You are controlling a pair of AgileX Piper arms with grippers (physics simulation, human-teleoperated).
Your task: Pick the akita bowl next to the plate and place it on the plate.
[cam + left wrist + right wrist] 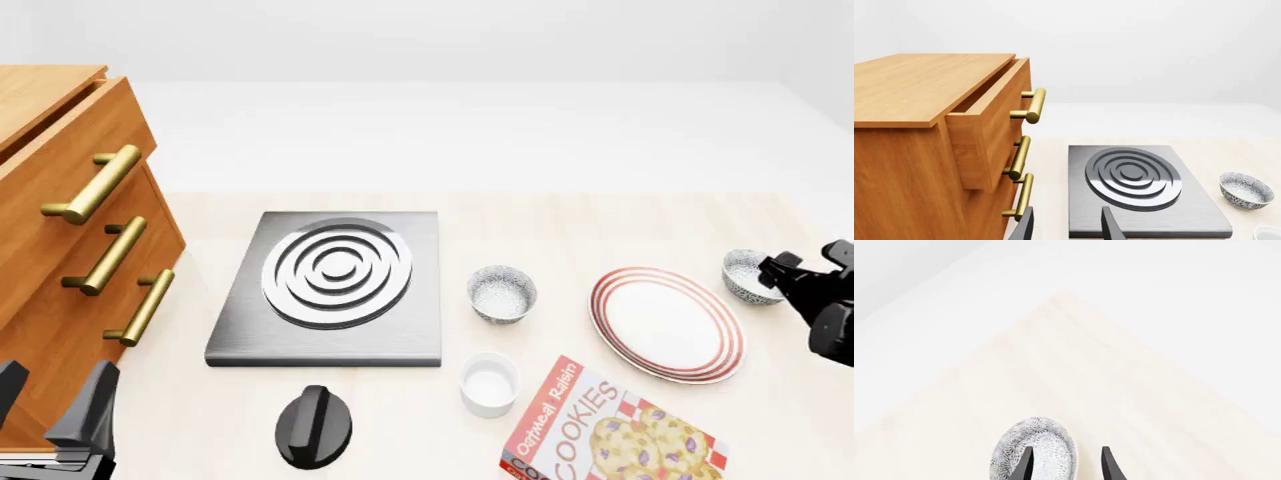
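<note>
R gripper (1066, 465) had its two dark fingers parted fairly narrow, straddling the rim of the akita bowl (1035, 452): one finger sat inside the bowl, the other outside its wall. Whether the pads actually pressed the rim, can't tell. In front view the same gripper (777, 275) touched that bowl (750, 275) at the bowl's right side, w/ the arm's black body trailing off toward the frame's right edge. Bowl stood upright on the table (561, 225), just beside the plate (666, 323), on the plate's far-right side, not on it.

Beyond the R gripper, in its wrist view, only bare pale tabletop ran to a corner edge, then white floor; open room there.

Left of the plate, further from the R gripper: a second speckled bowl (502, 293), a white cup (489, 383) nearer the camera, and a cookie box (607, 428) whose corner lay close to the plate's near rim. Further still, a stove plate (334, 288) w/ a black knob (316, 427) in front of it.

L gripper (1066, 225) hung parted, holding nothing, low at the front view's left corner, next to a wooden drawer cabinet (60, 240) w/ brass handles; top drawer (991, 122) stood pulled out.
</note>
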